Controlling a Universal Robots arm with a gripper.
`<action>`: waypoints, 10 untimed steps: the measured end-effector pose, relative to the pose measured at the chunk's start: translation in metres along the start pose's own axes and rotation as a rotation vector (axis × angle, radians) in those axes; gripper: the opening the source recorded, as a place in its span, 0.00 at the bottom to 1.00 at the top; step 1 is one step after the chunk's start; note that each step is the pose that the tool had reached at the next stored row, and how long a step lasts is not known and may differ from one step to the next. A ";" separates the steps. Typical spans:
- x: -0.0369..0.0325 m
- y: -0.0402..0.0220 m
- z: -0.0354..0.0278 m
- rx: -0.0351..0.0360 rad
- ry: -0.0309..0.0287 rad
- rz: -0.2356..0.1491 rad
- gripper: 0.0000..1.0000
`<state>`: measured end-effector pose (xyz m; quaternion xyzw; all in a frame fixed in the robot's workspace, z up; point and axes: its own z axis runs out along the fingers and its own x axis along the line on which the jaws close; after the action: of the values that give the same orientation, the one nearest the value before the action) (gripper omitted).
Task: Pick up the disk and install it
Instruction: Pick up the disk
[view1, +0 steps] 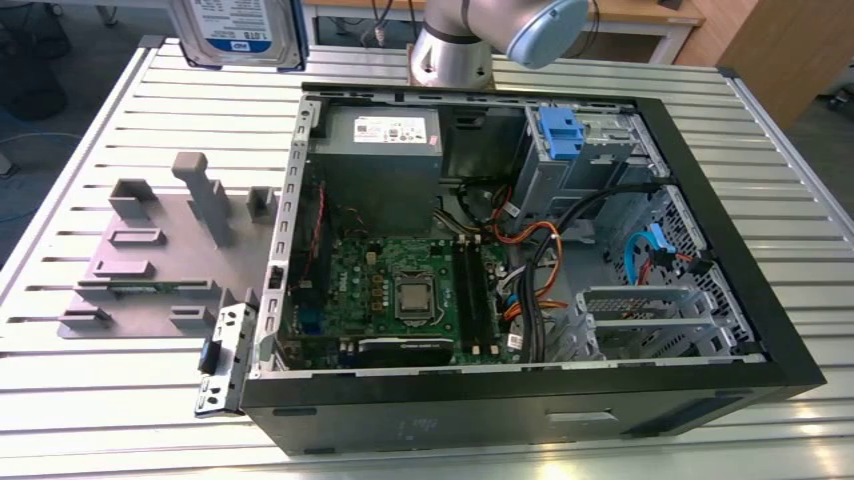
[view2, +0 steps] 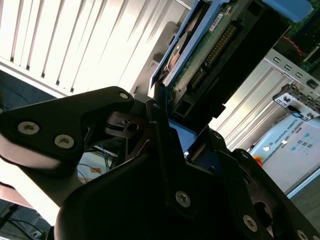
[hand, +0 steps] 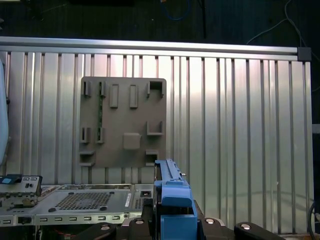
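Observation:
The disk (view1: 238, 30) hangs in the air above the table's far edge, at the exterior view's left, its white-and-blue label facing the camera. In the second wrist view I look along the disk (view2: 200, 60) edge-on, its green circuit board and blue side bracket showing. My gripper (view2: 180, 125) is shut on the disk, with black fingers (view2: 100, 115) pressed to its sides. In the first wrist view the disk's blue bracket (hand: 172, 195) rises from the gripper (hand: 172, 222).
The open computer case (view1: 694, 190) lies on the slatted metal table (view1: 134, 400), with a motherboard, cables, a grey power supply (view1: 380, 135) and a blue-latched drive bay (view1: 561, 130). A grey fixture plate (view1: 147, 270) with upright pegs sits beside it, also visible as the plate (hand: 125, 120).

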<state>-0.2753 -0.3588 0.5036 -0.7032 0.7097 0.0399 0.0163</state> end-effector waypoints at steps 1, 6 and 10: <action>0.0000 -0.0003 0.0000 0.0000 0.0000 0.000 0.37; 0.0000 -0.0018 0.0000 0.0001 0.0000 0.000 0.37; 0.0000 -0.0030 -0.0001 0.0001 0.0000 0.000 0.37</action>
<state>-0.2724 -0.3588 0.5036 -0.7032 0.7097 0.0398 0.0163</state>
